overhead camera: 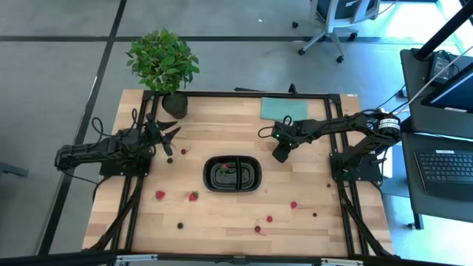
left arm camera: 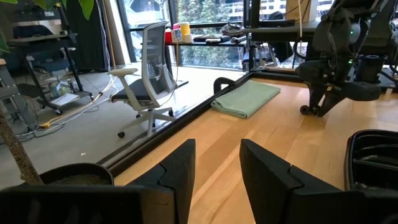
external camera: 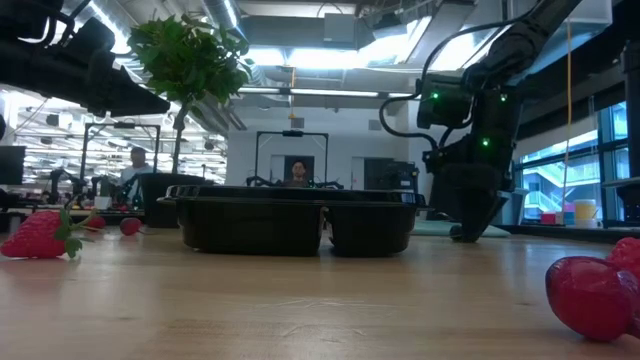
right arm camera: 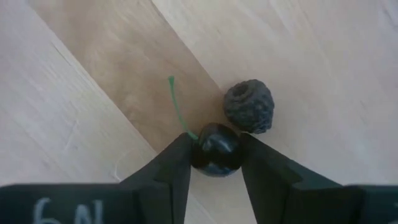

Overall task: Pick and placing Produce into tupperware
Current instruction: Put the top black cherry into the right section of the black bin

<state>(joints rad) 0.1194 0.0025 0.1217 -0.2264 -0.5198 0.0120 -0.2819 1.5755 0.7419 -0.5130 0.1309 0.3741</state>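
Observation:
The black two-compartment tupperware (overhead camera: 232,174) sits mid-table, with something red in it. Loose produce lies around it: strawberries (overhead camera: 160,195) (overhead camera: 193,196) near its left corner, small red and dark pieces (overhead camera: 269,219) toward the near edge. My right gripper (overhead camera: 281,154) is down at the table just right of the tray's far corner, shut on a dark cherry (right arm camera: 216,148). A dark bumpy berry (right arm camera: 249,106) lies right beside the cherry. My left gripper (left arm camera: 217,168) is open and raised, left of the tray near the potted plant (overhead camera: 162,63). My right gripper pinches the dark cherry's round body (right arm camera: 211,155) between its two fingers (right arm camera: 177,162), one on either side, coming from above and pointing down. The green stem (right arm camera: 177,106) sticks out free. Whether the cherry rests on the wood or is lifted cannot be told.
A folded teal cloth (overhead camera: 284,108) lies at the far edge behind my right arm. A small dark berry and a small red cherry sit below my left gripper. In the low view a strawberry (external camera: 40,235) and a red piece (external camera: 590,295) lie close to the camera.

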